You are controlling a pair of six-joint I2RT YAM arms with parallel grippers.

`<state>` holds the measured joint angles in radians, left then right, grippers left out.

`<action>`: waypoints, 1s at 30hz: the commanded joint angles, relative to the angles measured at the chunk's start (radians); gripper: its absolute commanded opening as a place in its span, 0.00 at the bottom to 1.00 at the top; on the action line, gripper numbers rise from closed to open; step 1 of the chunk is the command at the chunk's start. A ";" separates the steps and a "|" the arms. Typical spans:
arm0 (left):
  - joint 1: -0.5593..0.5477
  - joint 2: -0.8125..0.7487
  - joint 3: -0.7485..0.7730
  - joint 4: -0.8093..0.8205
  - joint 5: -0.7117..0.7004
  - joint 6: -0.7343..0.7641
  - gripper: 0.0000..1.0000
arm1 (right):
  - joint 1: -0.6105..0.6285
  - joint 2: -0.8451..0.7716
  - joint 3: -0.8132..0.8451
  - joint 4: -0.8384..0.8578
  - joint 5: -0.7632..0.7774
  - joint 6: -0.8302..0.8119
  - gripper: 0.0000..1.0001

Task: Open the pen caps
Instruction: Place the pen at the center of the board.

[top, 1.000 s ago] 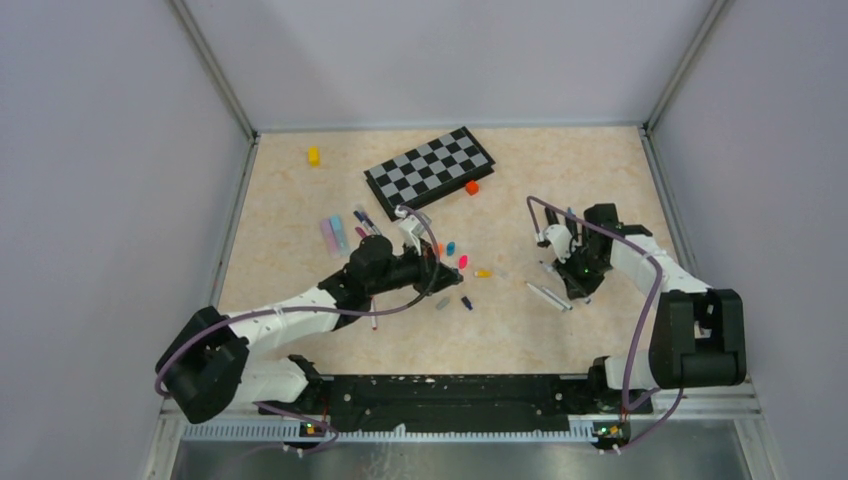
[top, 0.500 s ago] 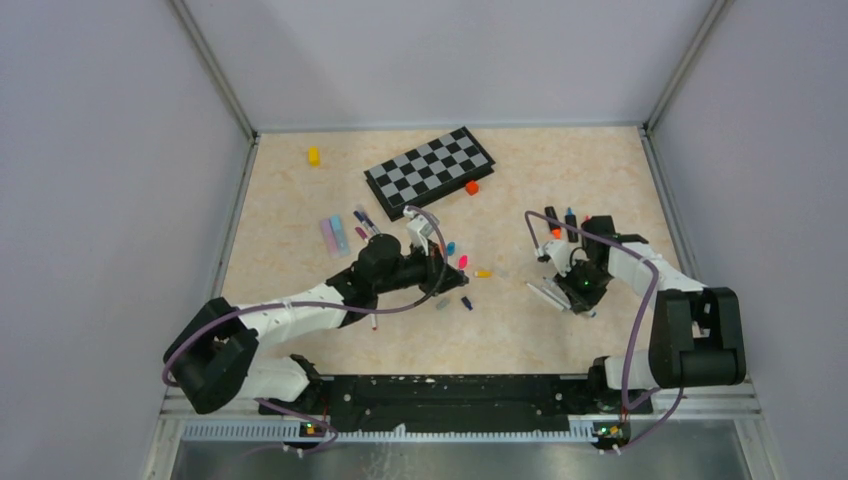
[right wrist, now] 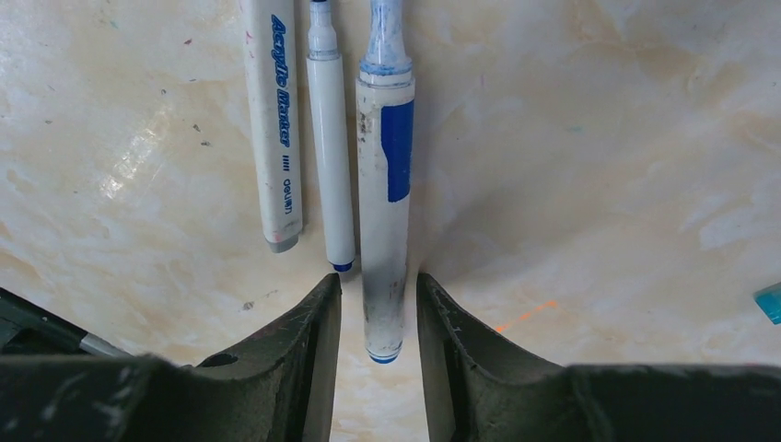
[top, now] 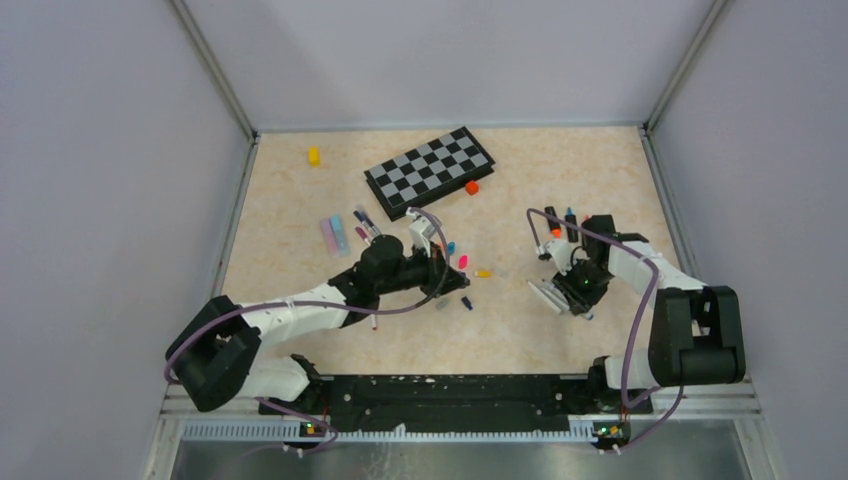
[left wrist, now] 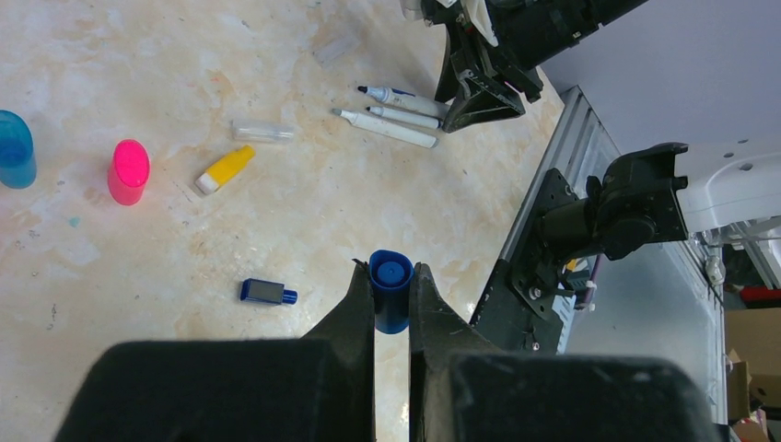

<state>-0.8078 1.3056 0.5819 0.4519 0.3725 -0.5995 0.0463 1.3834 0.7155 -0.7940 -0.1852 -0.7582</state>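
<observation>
My left gripper [left wrist: 391, 272] is shut on a blue pen cap [left wrist: 390, 295], held well above the table, right of centre [top: 455, 279]. Loose caps lie nearby: pink [left wrist: 128, 171], light blue [left wrist: 14, 149], yellow [left wrist: 224, 170] and a clear one [left wrist: 262, 132]. My right gripper [right wrist: 378, 281] stands open low over the table, its fingers on either side of the tail of an uncapped white pen with a blue band [right wrist: 385, 184]. That pen lies flat beside two more uncapped white pens [right wrist: 273, 120] [right wrist: 330, 138].
A black-and-grey chessboard [top: 429, 170] lies at the back, with an orange block [top: 472, 187] at its corner and a yellow block [top: 313, 155] far left. More pens lie at the left [top: 340, 232] and back right [top: 560, 218]. A small dark blue piece [left wrist: 267, 292] lies near my left gripper.
The right arm has come down and nearer, to the row of white pens, and its jaws have parted. The left arm has shifted slightly, still gripping the blue cap.
</observation>
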 commanded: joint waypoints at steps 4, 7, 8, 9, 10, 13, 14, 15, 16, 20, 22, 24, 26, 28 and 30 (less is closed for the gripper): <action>-0.017 0.012 0.028 0.027 -0.005 0.000 0.06 | -0.027 -0.015 0.025 0.009 -0.001 0.002 0.38; -0.022 0.017 0.029 0.016 -0.008 -0.001 0.06 | -0.029 -0.033 0.040 -0.011 -0.007 -0.001 0.39; -0.023 0.019 0.030 0.013 -0.012 -0.003 0.06 | -0.028 -0.038 0.045 -0.018 -0.009 -0.004 0.39; -0.028 0.023 0.032 0.008 -0.023 -0.007 0.05 | -0.029 -0.041 0.050 -0.024 -0.011 -0.007 0.40; -0.031 0.026 0.036 0.000 -0.034 -0.011 0.05 | -0.028 -0.044 0.055 -0.032 -0.011 -0.009 0.40; -0.051 0.049 0.060 -0.029 -0.065 -0.015 0.04 | -0.029 -0.060 0.072 -0.050 -0.008 -0.016 0.40; -0.059 0.057 0.070 -0.046 -0.077 -0.013 0.04 | -0.029 -0.066 0.078 -0.059 -0.008 -0.019 0.40; -0.067 0.065 0.082 -0.060 -0.089 -0.012 0.04 | -0.028 -0.074 0.086 -0.067 -0.008 -0.021 0.40; -0.075 0.076 0.093 -0.072 -0.100 -0.010 0.04 | -0.028 -0.084 0.093 -0.076 -0.008 -0.022 0.40; -0.102 0.116 0.139 -0.135 -0.148 -0.011 0.05 | -0.028 -0.119 0.131 -0.116 -0.021 -0.038 0.40; -0.116 0.138 0.162 -0.175 -0.176 -0.016 0.05 | -0.028 -0.133 0.153 -0.135 -0.041 -0.044 0.40; -0.130 0.165 0.190 -0.217 -0.211 -0.028 0.05 | -0.028 -0.145 0.177 -0.148 -0.071 -0.044 0.40; -0.144 0.204 0.225 -0.268 -0.250 -0.047 0.05 | -0.028 -0.153 0.207 -0.151 -0.120 -0.037 0.40; -0.152 0.253 0.278 -0.349 -0.277 -0.069 0.05 | -0.028 -0.158 0.239 -0.132 -0.191 -0.004 0.40; -0.162 0.305 0.335 -0.422 -0.303 -0.088 0.06 | -0.029 -0.170 0.254 -0.087 -0.275 0.047 0.40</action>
<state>-0.9520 1.5360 0.8097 0.1780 0.1547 -0.6418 0.0277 1.2568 0.8967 -0.9241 -0.2932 -0.7765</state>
